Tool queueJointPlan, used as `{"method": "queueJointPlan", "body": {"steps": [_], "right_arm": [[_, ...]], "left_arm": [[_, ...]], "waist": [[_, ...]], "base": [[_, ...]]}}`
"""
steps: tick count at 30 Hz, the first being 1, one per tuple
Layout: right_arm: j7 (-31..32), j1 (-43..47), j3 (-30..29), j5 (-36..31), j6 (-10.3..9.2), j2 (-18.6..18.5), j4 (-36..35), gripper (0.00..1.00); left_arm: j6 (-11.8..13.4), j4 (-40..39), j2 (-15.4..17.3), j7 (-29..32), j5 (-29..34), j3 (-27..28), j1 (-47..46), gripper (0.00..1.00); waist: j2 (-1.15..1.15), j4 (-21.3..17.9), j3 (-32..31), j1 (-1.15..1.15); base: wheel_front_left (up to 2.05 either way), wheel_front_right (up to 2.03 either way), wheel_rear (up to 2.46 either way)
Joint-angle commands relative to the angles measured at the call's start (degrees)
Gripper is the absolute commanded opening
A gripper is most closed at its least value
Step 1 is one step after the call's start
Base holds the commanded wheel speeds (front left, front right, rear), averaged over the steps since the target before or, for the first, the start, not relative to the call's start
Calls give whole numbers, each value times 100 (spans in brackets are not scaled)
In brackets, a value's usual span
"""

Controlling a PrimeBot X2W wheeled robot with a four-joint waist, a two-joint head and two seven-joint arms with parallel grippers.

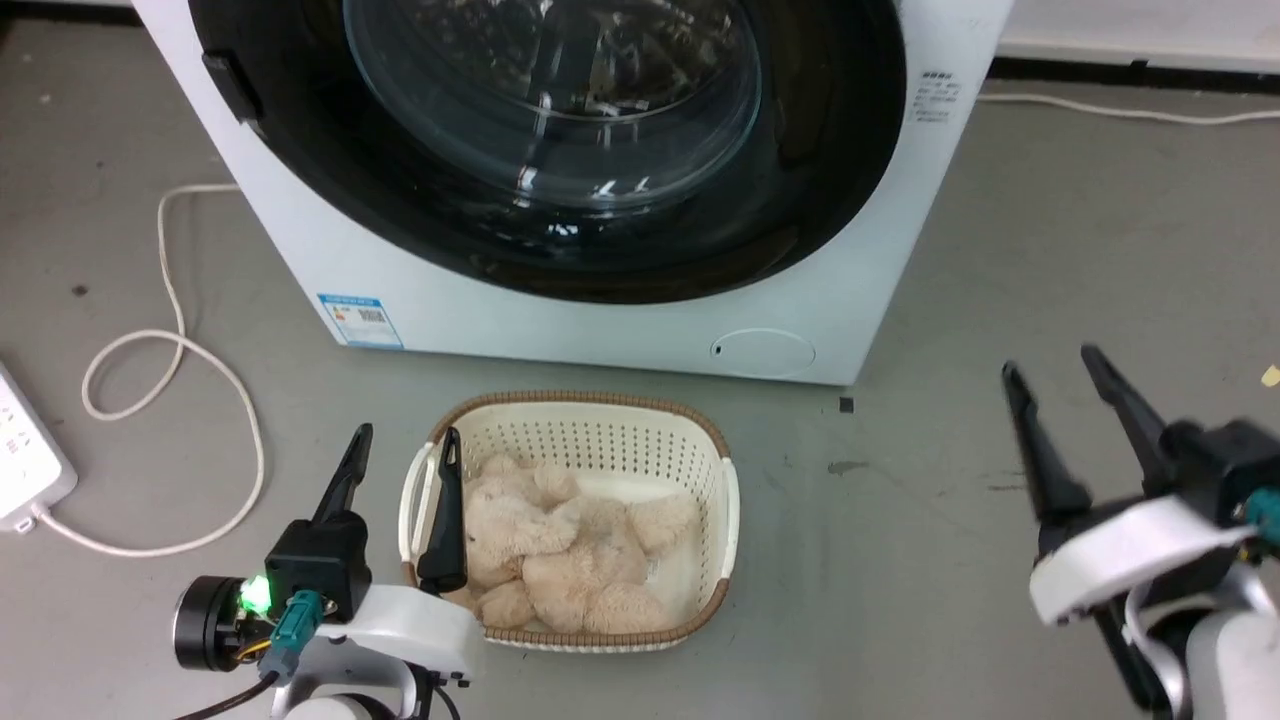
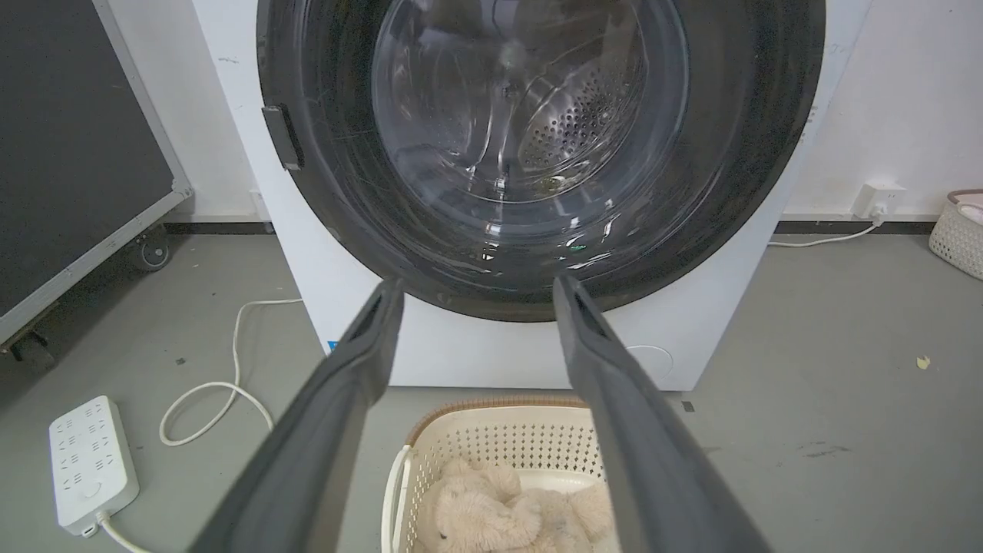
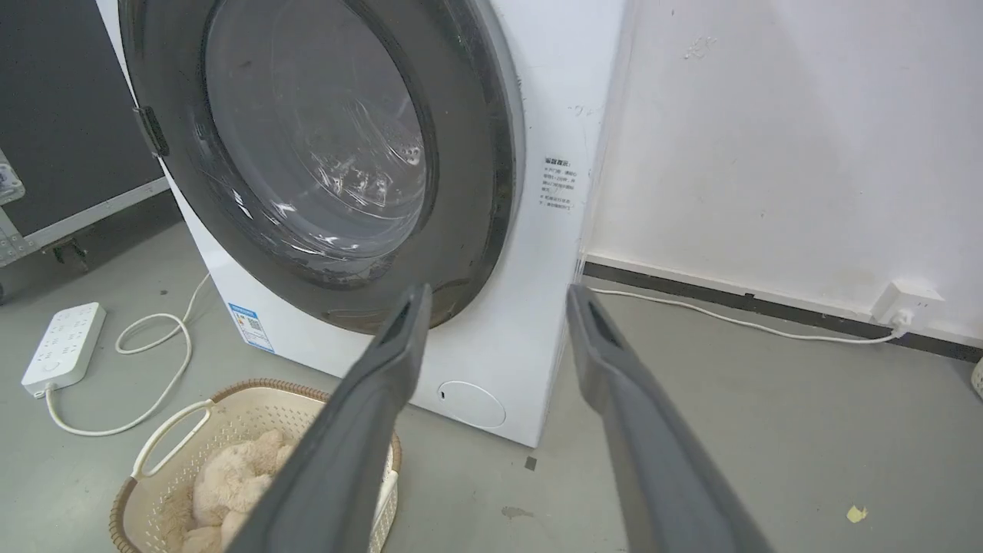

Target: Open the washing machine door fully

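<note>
Left pincer (image 1: 407, 433): fingers spread wide, nothing between them. It hovers well above the floor, and in the head view one finger overlaps the left handle of the basket (image 1: 722, 470). In the left wrist view it aims at the lower edge of the washing machine door (image 1: 550, 130), well apart from it.

Right pincer (image 1: 1050, 360): fingers spread, nothing held. It hangs over bare floor to the right of the white machine (image 1: 620, 330), level with its front right corner and clear of it. Its outline is blurred in the head view.

Door: shut flush against the machine front. A glossy black ring surrounds the clear glass bowl, and the perforated steel drum shows through the glass. A small black tab (image 1: 232, 85) sits on the door's left edge.

Basket: cream, perforated, brown-rimmed, on the floor just in front of the machine. It contains a beige plush toy (image 1: 560, 550).

A white power strip (image 1: 20, 455) and a looped white cable (image 1: 170, 350) lie on the floor to the left.
</note>
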Motion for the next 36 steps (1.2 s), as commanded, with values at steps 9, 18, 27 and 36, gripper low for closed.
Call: {"method": "queueJointPlan", "body": {"steps": [9,18,27,36], "right_arm": [[571,-1067,-525,876,-2,247,288,0],[1054,-1998,-1066,1192,-3,311,732,0],[1784,-3115,-1510,1786,-3,322,1441,0],[2479,-4077,-1969,1941,-4,323,2214,0]], "left_arm": [[88,-67,1,-156,-63,-143,-213,100],[145,-117,1,-252,-126,-269,-327,100],[237,-183,1,-360,-198,-405,-453,100],[329,-260,1,-467,-271,-548,-546,100]], "waist": [[0,99,277,-1],[0,245,521,-1],[0,405,832,-1],[0,586,1128,-1]], "base": [[0,0,0],[0,0,0],[0,0,0],[0,0,0]]}}
